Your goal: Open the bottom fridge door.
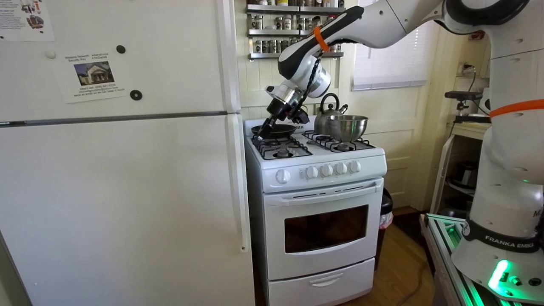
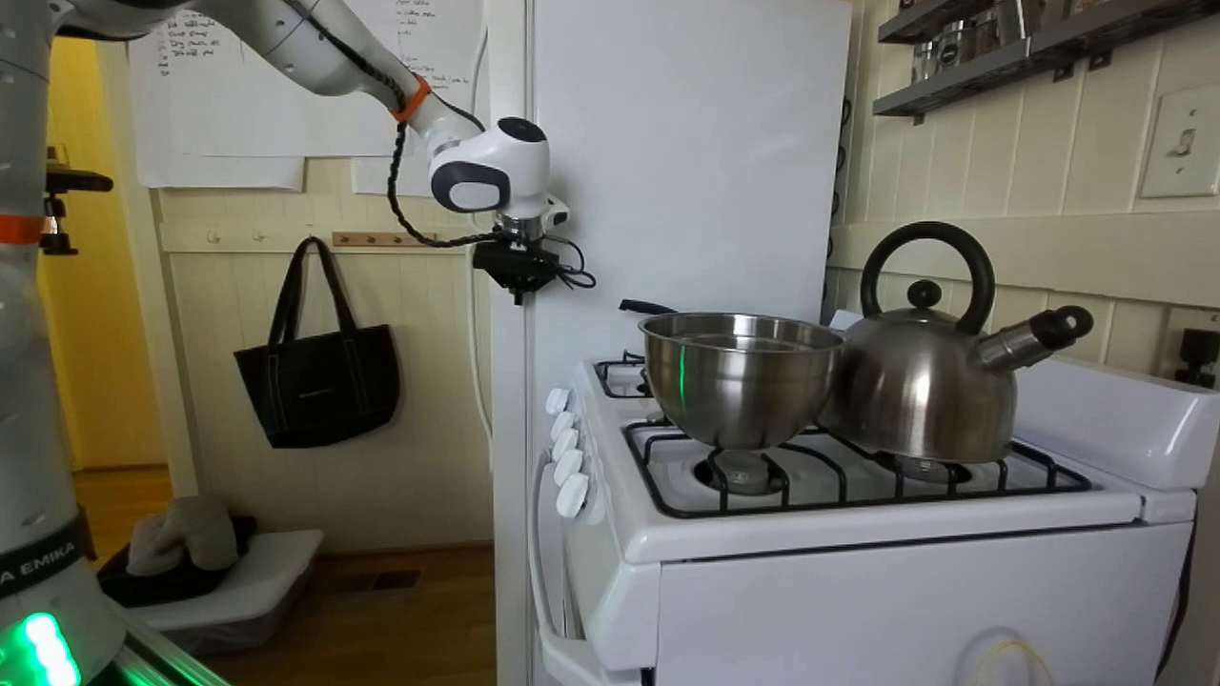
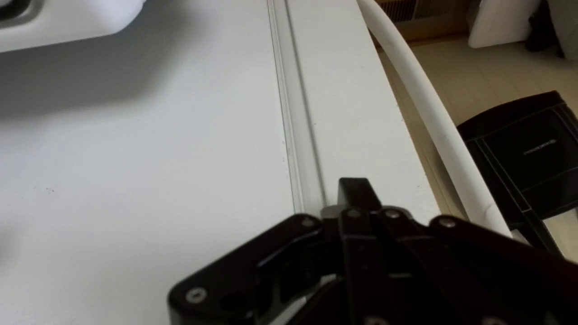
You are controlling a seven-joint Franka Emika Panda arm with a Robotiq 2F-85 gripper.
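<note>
Nr edge of btm fridge door (image 1: 114, 204) | gripper (image 3: 358, 192) held clenched, contact w/ door can't be told | door seen closed | stove (image 1: 321, 183) set beside door

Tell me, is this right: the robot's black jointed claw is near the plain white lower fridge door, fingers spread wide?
Not quite: the wrist view shows the black jointed claw shut, not spread. It's near the plain white lower fridge door.

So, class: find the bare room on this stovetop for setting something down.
Free: the front burner nearer the bottom fridge door, between skillet and knobs. Crowded: the opposite side, where mixing bowl and kettle stand close together.
</note>
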